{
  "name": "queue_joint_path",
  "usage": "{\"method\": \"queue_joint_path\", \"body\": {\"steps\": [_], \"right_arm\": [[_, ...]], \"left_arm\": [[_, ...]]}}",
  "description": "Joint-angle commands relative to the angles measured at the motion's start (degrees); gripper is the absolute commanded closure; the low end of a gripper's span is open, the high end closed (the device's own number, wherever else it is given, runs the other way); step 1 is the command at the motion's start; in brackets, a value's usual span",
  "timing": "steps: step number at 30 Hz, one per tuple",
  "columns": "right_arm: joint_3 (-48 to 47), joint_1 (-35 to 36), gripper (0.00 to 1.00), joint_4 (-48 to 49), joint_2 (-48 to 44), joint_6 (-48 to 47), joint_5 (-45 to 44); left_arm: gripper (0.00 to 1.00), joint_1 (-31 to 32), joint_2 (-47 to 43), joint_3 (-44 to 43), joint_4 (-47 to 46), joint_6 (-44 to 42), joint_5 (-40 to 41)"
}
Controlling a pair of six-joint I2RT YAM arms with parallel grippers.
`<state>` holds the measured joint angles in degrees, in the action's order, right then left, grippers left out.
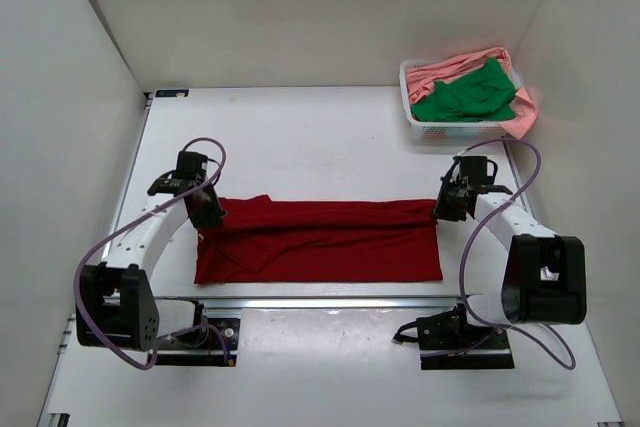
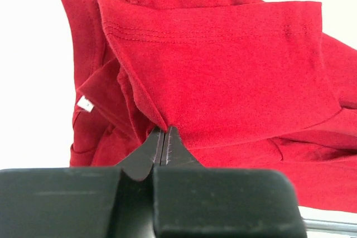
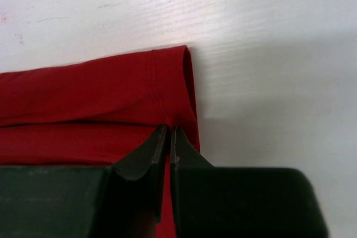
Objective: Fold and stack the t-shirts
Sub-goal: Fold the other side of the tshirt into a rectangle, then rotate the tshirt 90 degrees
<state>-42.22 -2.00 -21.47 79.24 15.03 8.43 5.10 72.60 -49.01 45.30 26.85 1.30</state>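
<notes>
The dark red t-shirt (image 1: 320,242) lies folded lengthwise across the table's middle. My left gripper (image 1: 205,209) is shut on its left end, pinching a fold of the sleeve (image 2: 212,76) in the left wrist view. My right gripper (image 1: 449,204) is shut on the shirt's far right corner; in the right wrist view the hem (image 3: 173,90) is nipped between the tips (image 3: 168,129). The green t-shirt (image 1: 468,95) and the salmon pink t-shirt (image 1: 455,67) lie bundled in the basket at the back right.
The white slatted basket (image 1: 440,130) stands at the back right corner, pink cloth hanging over its right side. White walls enclose the table on the left, back and right. The arm bases sit at the near edge.
</notes>
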Motion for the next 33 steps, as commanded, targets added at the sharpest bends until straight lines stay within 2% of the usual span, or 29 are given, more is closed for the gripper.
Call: {"method": "queue_joint_path", "body": {"steps": [1,7,10,12,13,14,16,22,26,33], "right_arm": [[1.34,-0.11,1.0,1.79,-2.95,-1.14,-0.87],[4.77,0.33,0.91,-0.4,-7.25,-0.88,-4.28],[6.27,-0.9,0.85,-1.82,-10.68,-0.09,-5.96],[6.88,-1.16,0.74,-2.43,-13.14,-0.17,-6.66],[6.36,-1.16,0.72,-2.87,-13.76,-0.09,-6.58],[5.92,-0.99,0.63,-2.44,-14.46,0.26,-7.02],[4.87,-1.6,0.56,-2.35,-15.43,0.53,-6.49],[0.39,0.24,0.58,1.16,-13.24,-0.44,-1.93],[-1.02,1.65,0.63,4.41,-9.03,-0.53,1.59],[-3.57,4.54,0.62,7.41,-1.46,-2.01,6.42]], "left_arm": [[1.0,-0.01,-3.6,1.46,1.72,1.09,3.09],[0.99,0.43,-7.11,3.4,4.79,3.73,4.5],[0.83,0.87,-8.17,3.31,6.29,4.61,4.41],[0.73,1.05,-8.87,2.96,6.73,5.14,4.24],[0.69,0.96,-9.05,2.79,7.17,5.4,4.67],[0.66,1.05,-9.05,2.26,7.17,5.75,4.41],[0.64,0.79,-8.79,1.56,7.44,6.19,4.15],[0.63,0.7,-7.21,-3.72,7.44,7.51,3.36],[0.64,0.53,-4.58,-1.45,4.2,8.3,-0.24],[0.64,1.05,-0.44,2.78,-4.25,11.03,-4.64]]}}
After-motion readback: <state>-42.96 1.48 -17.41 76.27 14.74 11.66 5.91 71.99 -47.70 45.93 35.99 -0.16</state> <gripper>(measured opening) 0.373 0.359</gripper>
